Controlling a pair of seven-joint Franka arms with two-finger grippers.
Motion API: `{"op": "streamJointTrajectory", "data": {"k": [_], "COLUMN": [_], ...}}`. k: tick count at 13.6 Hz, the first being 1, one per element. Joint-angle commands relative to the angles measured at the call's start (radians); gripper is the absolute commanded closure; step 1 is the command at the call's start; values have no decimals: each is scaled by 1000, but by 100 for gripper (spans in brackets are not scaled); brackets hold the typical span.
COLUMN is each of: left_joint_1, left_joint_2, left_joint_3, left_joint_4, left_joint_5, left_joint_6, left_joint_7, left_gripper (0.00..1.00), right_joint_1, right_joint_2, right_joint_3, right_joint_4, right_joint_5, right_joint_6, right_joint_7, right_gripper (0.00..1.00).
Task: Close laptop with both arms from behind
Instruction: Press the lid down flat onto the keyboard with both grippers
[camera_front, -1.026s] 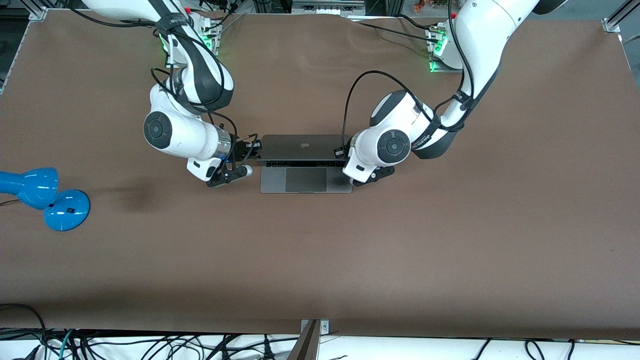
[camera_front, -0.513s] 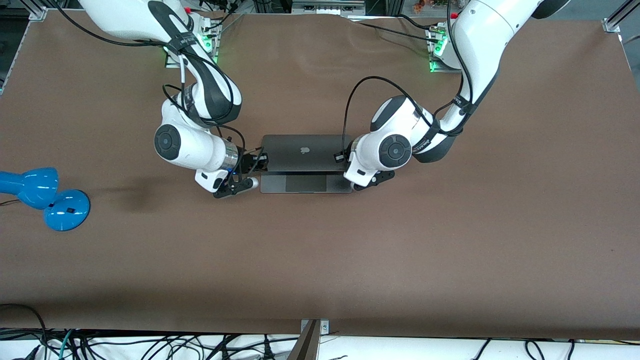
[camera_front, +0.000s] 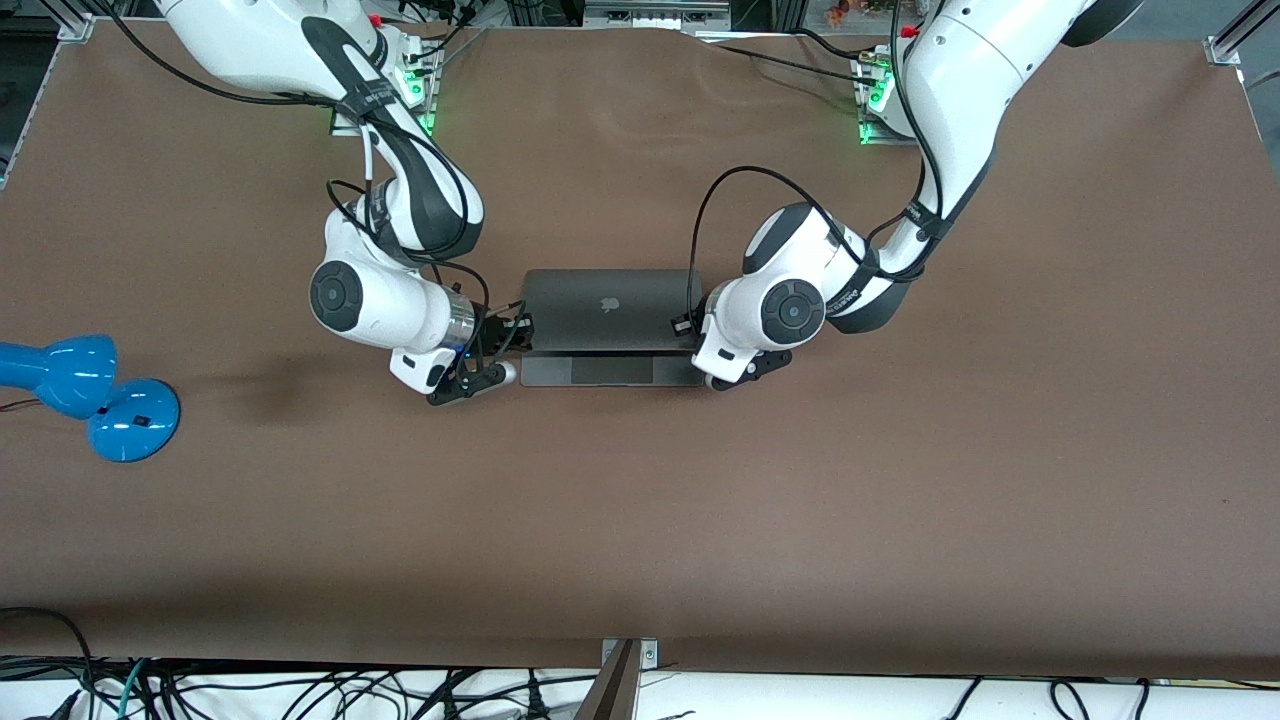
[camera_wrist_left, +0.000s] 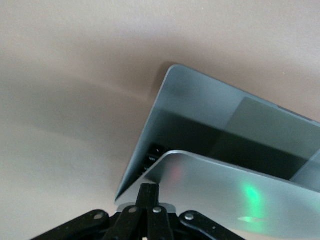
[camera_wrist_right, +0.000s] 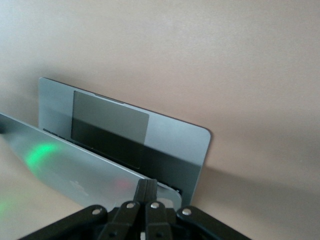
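The closing push looks well under way: the laptop (camera_front: 610, 325) sits mid-table between the two wrists, its lid (camera_front: 608, 309) tipped far forward over the keyboard so only a strip of palm rest and trackpad (camera_front: 611, 369) shows, with a wedge of gap left. The left gripper (camera_wrist_left: 148, 200) and right gripper (camera_wrist_right: 145, 195), each with fingers pressed together and holding nothing, bear on the lid's two upper corners. Its long axis runs gripper to gripper, opening toward the front camera, so next both should press down evenly
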Motion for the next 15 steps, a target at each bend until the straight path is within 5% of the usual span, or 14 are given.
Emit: {"op": "streamJointTrajectory", "data": {"k": [1, 15], "left_joint_1": [-16, -63], "left_joint_2": [39, 128], "left_joint_3": [8, 52], "left_joint_4": [54, 111], "left_joint_5": [35, 65], "left_joint_6": [3, 62], "left_joint_7": [-1, -12], "left_gripper": [100, 100], "right_joint_1": [12, 50], "right_joint_2": [30, 139], "right_joint_3": [-8, -45], "right_joint_4": [29, 36], "right_joint_5": [-9, -7], "right_joint_6": [-3, 114], "right_joint_7": [-12, -70], "right_gripper": [100, 100]}}
